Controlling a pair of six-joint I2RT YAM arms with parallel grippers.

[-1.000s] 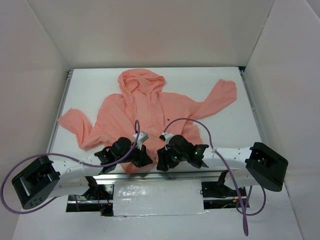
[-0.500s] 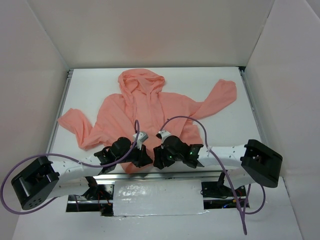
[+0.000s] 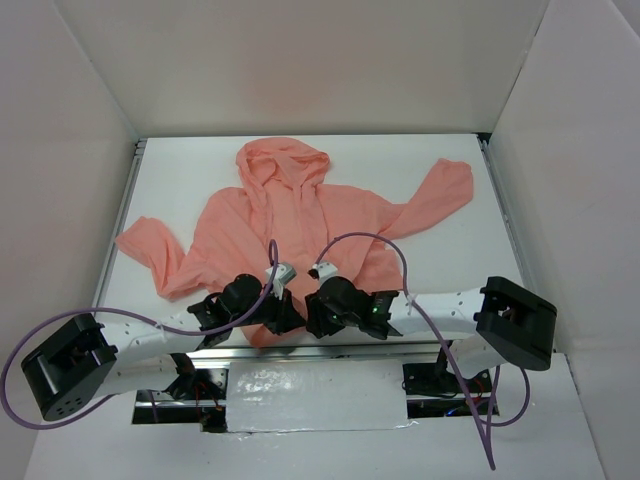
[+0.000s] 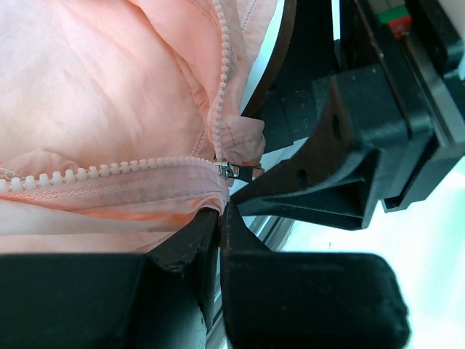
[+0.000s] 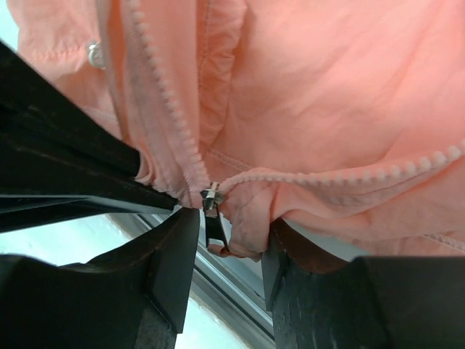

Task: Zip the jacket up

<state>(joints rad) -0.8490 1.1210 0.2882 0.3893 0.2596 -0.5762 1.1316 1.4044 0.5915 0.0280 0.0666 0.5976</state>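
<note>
Item: jacket [image 3: 300, 220], salmon-pink, lying flat and front up on the white table [image 3: 470, 260], hem at the near edge.

- Left sleeve [image 3: 150, 255]: spread toward the left side of the table, cuff end folded.
- Hood [image 3: 283, 160]: at the far end, centred, lying open.
- Left gripper [image 3: 288, 312]: at the near hem, just left of the front opening. The wrist view shows its jaws pressed together on the hem fabric [image 4: 220, 214], directly below the left run of zipper teeth [image 4: 109, 171].
- Zipper slider [image 4: 229, 170]: at the very bottom of the front, where the two rows of teeth meet. The front stands open above it.
- Right gripper [image 3: 315, 318]: at the near hem, touching or just beside the left one. Its jaws stand partly apart [image 5: 231, 233], with the slider's dark pull tab and a small bunch of fabric between them. The fabric touches one finger; whether the tab is pinched cannot be told.
- Right sleeve [image 3: 440, 195]: stretched toward the far right.
</note>
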